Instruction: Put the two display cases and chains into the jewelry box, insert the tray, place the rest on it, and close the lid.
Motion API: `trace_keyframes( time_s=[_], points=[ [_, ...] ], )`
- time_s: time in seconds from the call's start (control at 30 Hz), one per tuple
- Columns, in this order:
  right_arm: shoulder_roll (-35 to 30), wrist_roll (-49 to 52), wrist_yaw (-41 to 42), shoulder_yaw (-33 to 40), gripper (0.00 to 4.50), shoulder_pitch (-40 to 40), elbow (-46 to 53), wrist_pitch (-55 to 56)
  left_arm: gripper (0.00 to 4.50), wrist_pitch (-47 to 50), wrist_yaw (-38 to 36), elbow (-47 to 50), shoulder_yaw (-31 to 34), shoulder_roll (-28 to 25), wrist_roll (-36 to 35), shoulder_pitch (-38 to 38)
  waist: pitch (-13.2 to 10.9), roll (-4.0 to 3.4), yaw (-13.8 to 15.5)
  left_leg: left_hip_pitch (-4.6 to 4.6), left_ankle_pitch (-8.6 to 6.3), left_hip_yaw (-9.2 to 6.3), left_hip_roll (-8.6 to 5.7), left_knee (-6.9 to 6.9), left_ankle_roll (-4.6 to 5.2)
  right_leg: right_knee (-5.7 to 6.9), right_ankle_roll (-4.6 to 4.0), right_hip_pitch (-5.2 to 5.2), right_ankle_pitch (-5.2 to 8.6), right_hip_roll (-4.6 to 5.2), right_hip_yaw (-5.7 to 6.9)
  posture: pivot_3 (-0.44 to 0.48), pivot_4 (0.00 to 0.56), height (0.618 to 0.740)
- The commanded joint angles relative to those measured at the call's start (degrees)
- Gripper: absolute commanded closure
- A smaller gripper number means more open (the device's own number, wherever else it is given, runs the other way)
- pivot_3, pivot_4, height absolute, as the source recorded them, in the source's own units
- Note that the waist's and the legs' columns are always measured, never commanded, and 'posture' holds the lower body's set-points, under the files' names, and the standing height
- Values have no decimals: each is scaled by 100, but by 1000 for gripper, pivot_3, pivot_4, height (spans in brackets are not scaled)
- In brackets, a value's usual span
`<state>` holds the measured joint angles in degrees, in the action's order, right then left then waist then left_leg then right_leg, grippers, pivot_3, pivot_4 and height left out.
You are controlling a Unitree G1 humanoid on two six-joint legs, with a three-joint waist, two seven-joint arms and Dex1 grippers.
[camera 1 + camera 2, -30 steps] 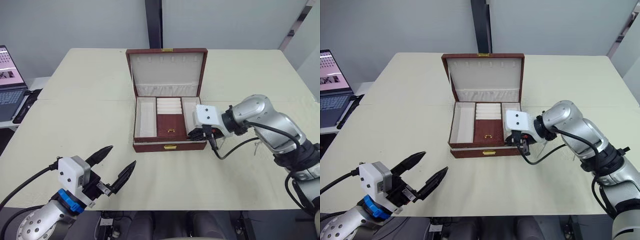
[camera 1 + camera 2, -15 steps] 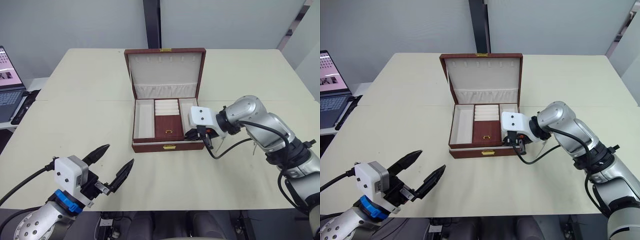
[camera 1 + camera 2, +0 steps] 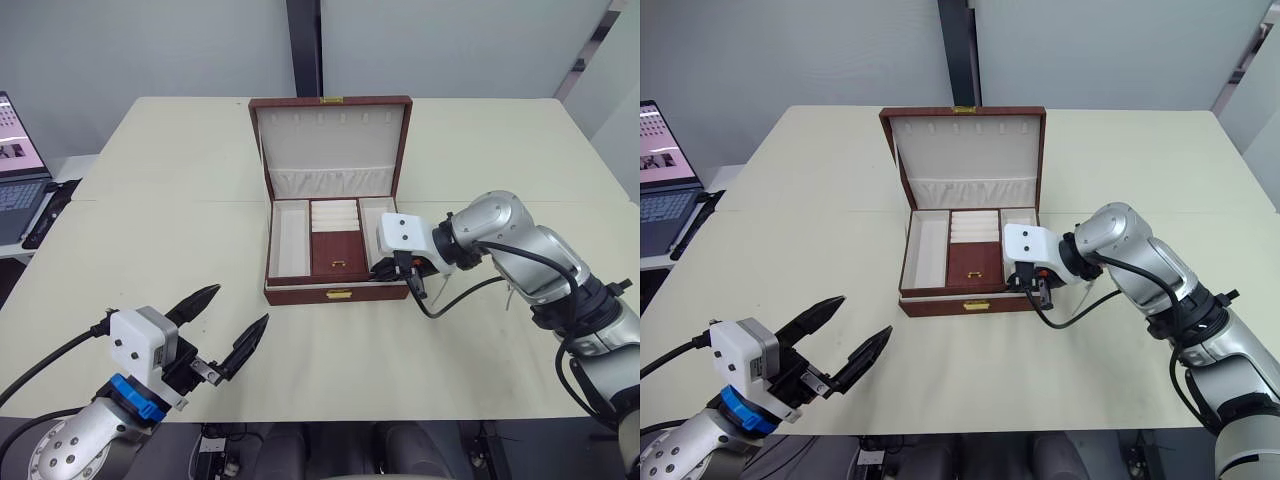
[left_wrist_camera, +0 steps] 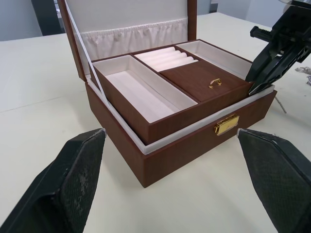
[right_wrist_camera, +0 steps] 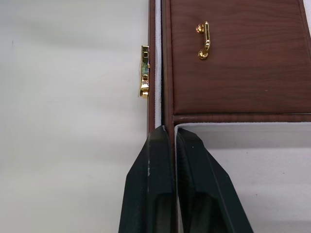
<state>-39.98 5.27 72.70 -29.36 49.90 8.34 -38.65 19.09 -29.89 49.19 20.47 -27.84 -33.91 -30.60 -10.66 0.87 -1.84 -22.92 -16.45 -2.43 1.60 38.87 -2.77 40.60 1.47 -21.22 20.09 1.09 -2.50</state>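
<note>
Right end effector (image 5: 170, 133) unmoved, pinching tray (image 5: 233, 63) rim

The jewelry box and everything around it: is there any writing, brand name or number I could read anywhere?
None can be read.
Jewelry box: no lettering; its gold clasp is plain.
Tray: only a plain gold handle.
Laptop at the table's left edge: its screen shows an image, too small to read.
Left gripper: a small label, too small to read.
Right gripper: no labels show.

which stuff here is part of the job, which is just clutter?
Job:
jewelry box
lid, open
tray, sitting proud in the box
right gripper, shut on the tray's front wall
left gripper, open, idle

Clutter:
laptop
table
</note>
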Motion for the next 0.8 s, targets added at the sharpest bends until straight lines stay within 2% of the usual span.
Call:
trace_keyframes(
  time_s=[0.03,0.33,0.43,0.57,0.67,0.8],
  points=[
    [11,92,59,213,3622,196,149,-73,0,-1,37,263,18,-56,-68,28,0,0,-1,0,0,1,0,0,0,0,0,0,0,0,0,0,150,740],
    [47,406,90,516,1135,367,120,-292,0,28,47,242,20,-64,-79,67,0,0,0,1,0,0,0,0,0,0,0,1,0,0,0,0,150,740],
    [344,498,-189,768,85,363,-87,-171,0,21,23,200,15,-69,-74,100,0,0,-8,1,0,0,1,-1,0,0,0,0,0,0,-1,0,150,740],
    [1010,937,-455,1332,38,210,-464,351,0,45,5,144,-7,-94,-89,200,0,0,-13,1,0,0,1,-2,0,2,0,0,0,-2,0,0,150,740],
    [1515,1206,-759,1768,691,30,-865,741,0,66,-18,106,-48,-128,-94,280,1,2,-9,0,0,-1,1,-3,0,1,0,0,0,-1,-1,0,150,740],
    [2045,1318,-955,2171,2080,-331,-1812,1725,0,164,6,46,-34,-223,-158,486,3,5,-10,2,0,0,-1,-2,0,2,0,3,0,-1,0,0,150,740]
  ],
)
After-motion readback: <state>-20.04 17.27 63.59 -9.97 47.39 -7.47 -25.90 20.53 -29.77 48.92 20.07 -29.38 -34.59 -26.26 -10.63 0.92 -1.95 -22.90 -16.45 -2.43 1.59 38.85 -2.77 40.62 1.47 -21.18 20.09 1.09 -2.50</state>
